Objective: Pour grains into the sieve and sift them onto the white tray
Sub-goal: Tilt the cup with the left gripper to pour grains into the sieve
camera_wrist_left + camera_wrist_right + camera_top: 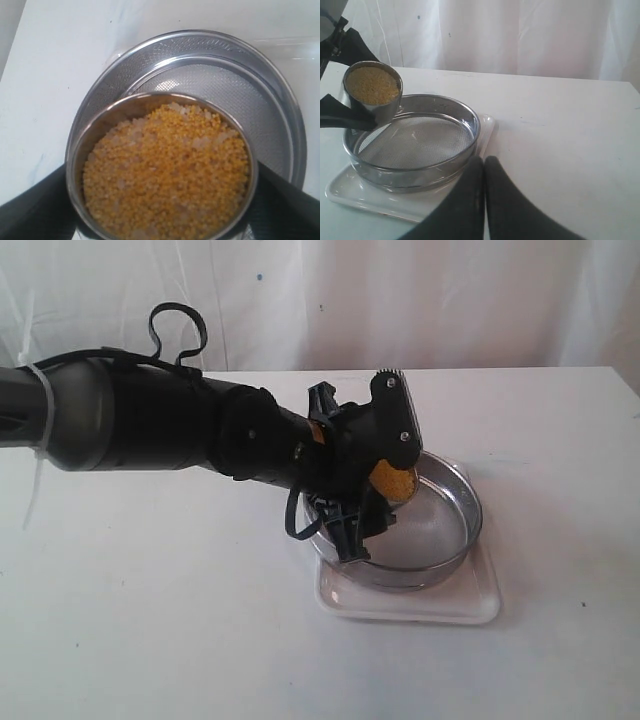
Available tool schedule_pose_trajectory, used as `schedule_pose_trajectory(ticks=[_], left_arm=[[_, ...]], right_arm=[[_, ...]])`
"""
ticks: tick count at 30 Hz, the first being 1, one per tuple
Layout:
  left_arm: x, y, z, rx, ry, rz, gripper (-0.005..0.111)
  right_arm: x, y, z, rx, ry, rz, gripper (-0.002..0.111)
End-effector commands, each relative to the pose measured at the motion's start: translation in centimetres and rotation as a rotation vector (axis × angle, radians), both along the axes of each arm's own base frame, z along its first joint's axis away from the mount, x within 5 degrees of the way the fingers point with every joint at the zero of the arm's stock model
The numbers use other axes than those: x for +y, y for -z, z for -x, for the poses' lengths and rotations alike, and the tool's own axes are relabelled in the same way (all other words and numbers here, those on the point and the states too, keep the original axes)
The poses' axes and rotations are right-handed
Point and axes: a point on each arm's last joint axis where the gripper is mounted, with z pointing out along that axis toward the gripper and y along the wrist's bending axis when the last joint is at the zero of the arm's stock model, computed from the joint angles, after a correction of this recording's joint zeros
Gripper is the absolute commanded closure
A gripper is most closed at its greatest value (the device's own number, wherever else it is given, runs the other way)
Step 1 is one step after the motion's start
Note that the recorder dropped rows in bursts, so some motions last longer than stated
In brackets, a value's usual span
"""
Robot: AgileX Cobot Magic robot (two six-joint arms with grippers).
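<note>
Both my left fingers (35,215) stand wide, clamped on the steel cup (382,110) of grains (167,170), its mouth tipped over the sieve (455,525) sitting in the white tray (470,605). My right fingers (465,200) press together, empty.

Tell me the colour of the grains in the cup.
Mostly golden-yellow grains with paler whitish bits; clearest in the left wrist view.
</note>
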Motion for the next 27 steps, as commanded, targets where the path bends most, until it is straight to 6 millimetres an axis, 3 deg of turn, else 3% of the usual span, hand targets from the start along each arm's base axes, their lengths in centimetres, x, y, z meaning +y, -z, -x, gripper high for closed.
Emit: schedule_pose_trajectory(ticks=[1,10,27], left_arm=[[0.4,-1.0,-0.5,-0.034,-0.011,0.017,0.107],[1.6,-0.8,-1.6,-0.076,0.0,-0.04,0.107],[-0.1,1.1,-4.0,-0.139,0.116,-0.191,0.107]], right_arm=[[0.0,0.0,0.0,-0.014,-0.003,-0.004,0.108],[0.0,0.0,0.0,-0.014,-0.003,-0.004,0.108],[0.0,0.0,0.0,-0.014,-0.003,-0.004,0.108]])
